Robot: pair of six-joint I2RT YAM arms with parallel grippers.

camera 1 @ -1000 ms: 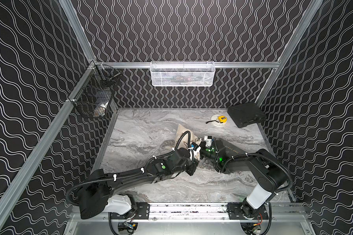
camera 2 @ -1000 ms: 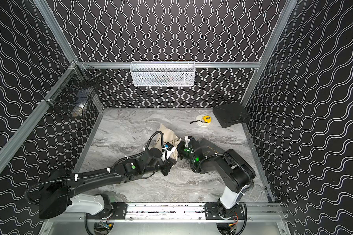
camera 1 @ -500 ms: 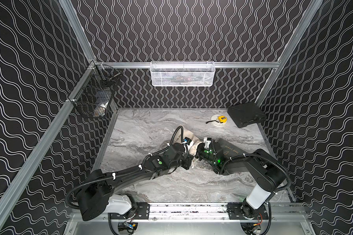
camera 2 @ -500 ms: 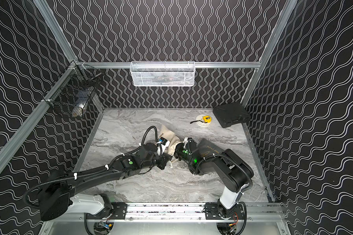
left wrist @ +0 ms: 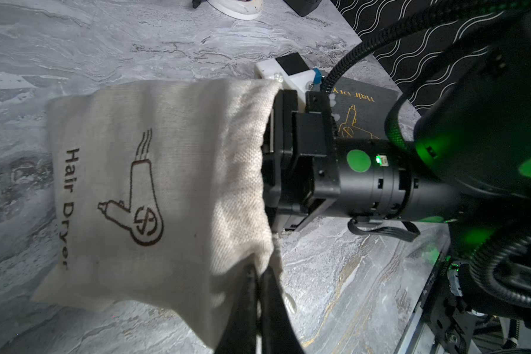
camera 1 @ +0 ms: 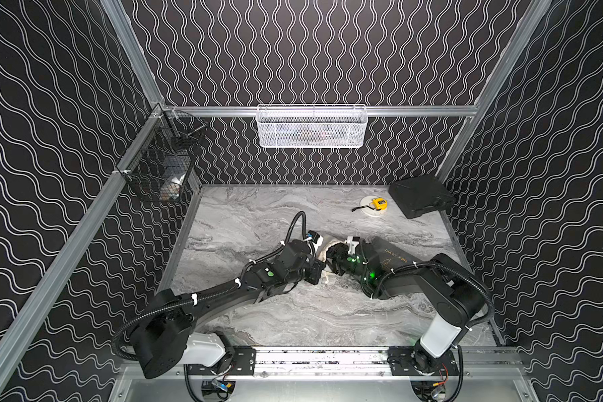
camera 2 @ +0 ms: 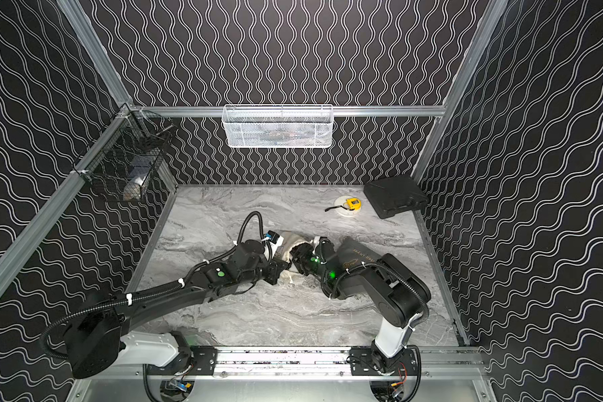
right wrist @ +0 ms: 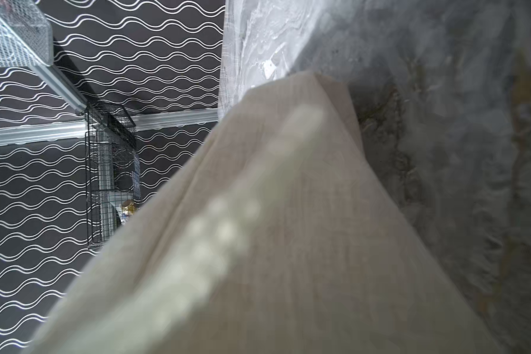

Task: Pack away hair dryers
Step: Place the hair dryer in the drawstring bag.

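Hiding the right hand (left wrist: 284,159), spread unknowable, the beige bag (left wrist: 154,184) is pinched by the left hand (left wrist: 259,275).

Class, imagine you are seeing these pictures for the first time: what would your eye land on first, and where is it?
The beige bag printed "Hair Dryer" lies in the middle of the marble table, its mouth edge pinched by the left gripper while the right gripper reaches into the opening. At the back right, a yellow tape measure sits beside a black case.
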